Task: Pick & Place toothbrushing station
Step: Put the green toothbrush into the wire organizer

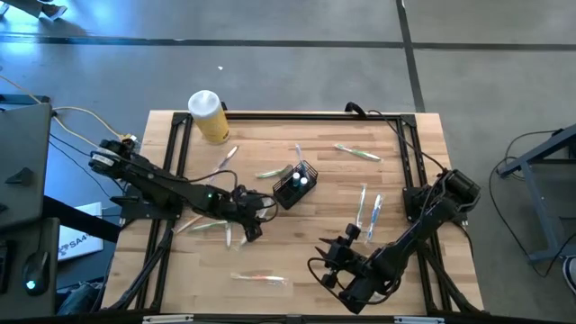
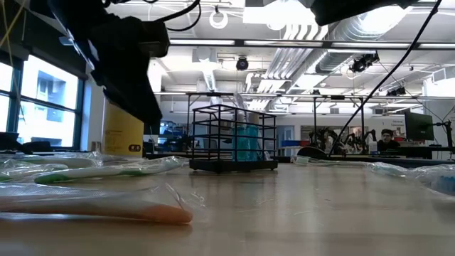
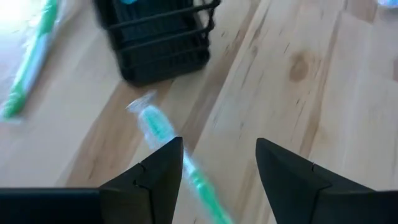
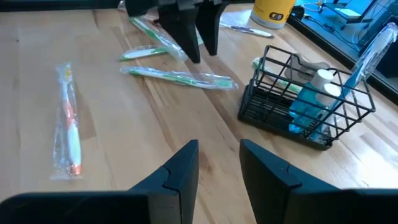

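The caddy (image 1: 295,184) is a small black wire basket with slatted sides, standing upright near the middle of the wooden table (image 1: 396,270). Inside it are blue and white items, and a wrapped blue toothbrush (image 4: 364,59) leans out of one corner, as the right wrist view shows.

There is one caddy and one yellow jar (image 1: 209,117) with a white lid, which lies at the far left corner of the table. Wrapped toothbrushes are scattered flat on the wood; the high view shows about nine, though a few are too faint to count surely. One with an orange end (image 4: 69,121) lies near the front edge, and a green one (image 4: 180,77) lies left of the caddy.

The left gripper (image 1: 255,216) hangs just left of the caddy, above a green toothbrush (image 3: 165,134). Its fingers (image 3: 155,171) are spread apart with nothing between them. The right gripper (image 1: 331,256) is nearer the front, right of centre, facing the caddy. Its fingers (image 4: 180,165) are partly parted and hold nothing.
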Tool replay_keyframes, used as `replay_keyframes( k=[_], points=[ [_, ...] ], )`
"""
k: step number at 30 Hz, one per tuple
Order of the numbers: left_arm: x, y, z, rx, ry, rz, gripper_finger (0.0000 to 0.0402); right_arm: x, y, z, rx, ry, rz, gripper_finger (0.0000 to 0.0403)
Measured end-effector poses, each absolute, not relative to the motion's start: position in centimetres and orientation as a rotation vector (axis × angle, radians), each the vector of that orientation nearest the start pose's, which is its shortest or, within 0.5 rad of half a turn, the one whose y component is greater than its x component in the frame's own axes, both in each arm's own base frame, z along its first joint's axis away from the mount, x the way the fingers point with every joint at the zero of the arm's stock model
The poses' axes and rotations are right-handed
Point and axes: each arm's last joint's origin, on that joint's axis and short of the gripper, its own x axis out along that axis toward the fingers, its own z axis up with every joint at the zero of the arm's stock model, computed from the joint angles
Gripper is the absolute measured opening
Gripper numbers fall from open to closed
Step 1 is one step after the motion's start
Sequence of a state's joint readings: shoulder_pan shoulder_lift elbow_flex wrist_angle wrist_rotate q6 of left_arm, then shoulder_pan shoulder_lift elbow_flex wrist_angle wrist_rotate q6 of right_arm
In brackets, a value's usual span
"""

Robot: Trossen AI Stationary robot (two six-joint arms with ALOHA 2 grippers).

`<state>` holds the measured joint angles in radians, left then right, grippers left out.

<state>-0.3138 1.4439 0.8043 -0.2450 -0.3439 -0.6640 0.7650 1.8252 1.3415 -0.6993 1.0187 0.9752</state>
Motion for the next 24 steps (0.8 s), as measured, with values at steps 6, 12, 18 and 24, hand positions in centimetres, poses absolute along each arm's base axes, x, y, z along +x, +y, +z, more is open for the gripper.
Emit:
replay_keyframes(
  k=[6,12,18,24],
  points=[
    [27.5,-7.9,17.8,-0.322,0.814,0.321,0.0196,28.0,23.2,22.1,0.028,0.527,-0.537,0.0109],
    [27.8,-7.9,16.5,-0.307,0.844,0.363,0.0196,28.0,23.2,22.1,0.035,0.533,-0.534,0.0109],
    [27.7,-7.8,15.9,-0.305,0.878,0.397,0.0196,28.0,23.2,22.1,0.032,0.539,-0.53,0.0109],
    [27.7,-7.7,15.2,-0.296,0.887,0.459,0.0196,28.0,23.2,22.1,0.022,0.534,-0.533,0.0109]
  ],
)
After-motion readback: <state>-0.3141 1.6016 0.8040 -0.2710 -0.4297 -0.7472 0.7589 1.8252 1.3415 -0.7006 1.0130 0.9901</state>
